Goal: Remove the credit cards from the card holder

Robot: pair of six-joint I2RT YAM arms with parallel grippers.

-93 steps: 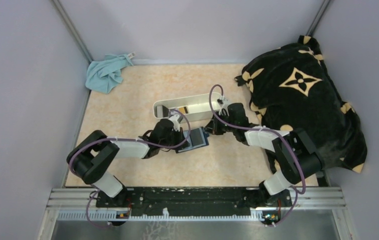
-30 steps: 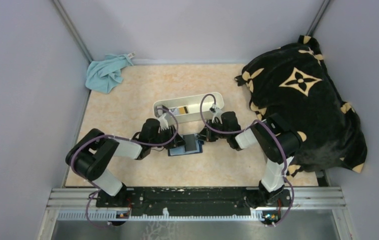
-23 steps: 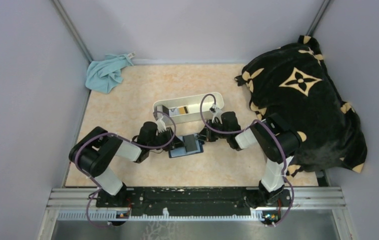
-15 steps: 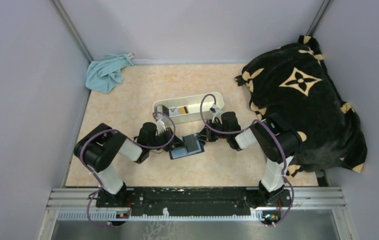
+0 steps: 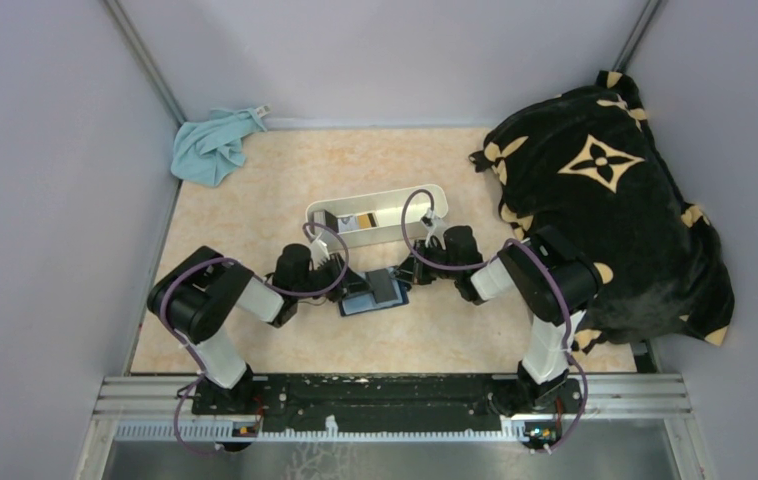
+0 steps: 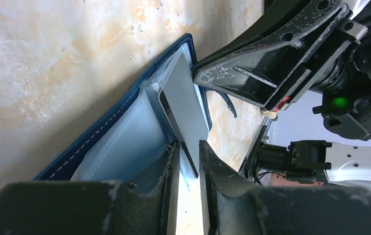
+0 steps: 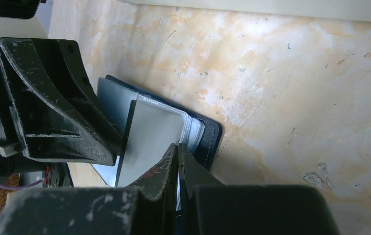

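The navy card holder (image 5: 357,304) lies open on the table, its pale blue slots up (image 6: 110,142). A grey credit card (image 5: 385,288) sticks up out of it at a slant (image 6: 186,103) (image 7: 149,137). My left gripper (image 5: 345,292) comes in from the left. Its fingers are nearly closed on the card's near corner (image 6: 188,152), with a narrow gap still showing. My right gripper (image 5: 408,275) is shut on the holder's right edge (image 7: 178,149). The navy cover (image 7: 209,139) shows beside it. Other cards in the slots are hidden.
A long white tray (image 5: 400,199) stands just behind the holder and has cards in it (image 5: 360,222). A light blue cloth (image 5: 213,146) lies at the back left. A black cushion with gold marks (image 5: 605,190) fills the right side.
Since three seconds ago both grippers have stayed at the holder, which has slid a little to the left. Over the last second the left gripper has opened a little; the right arm has held still.
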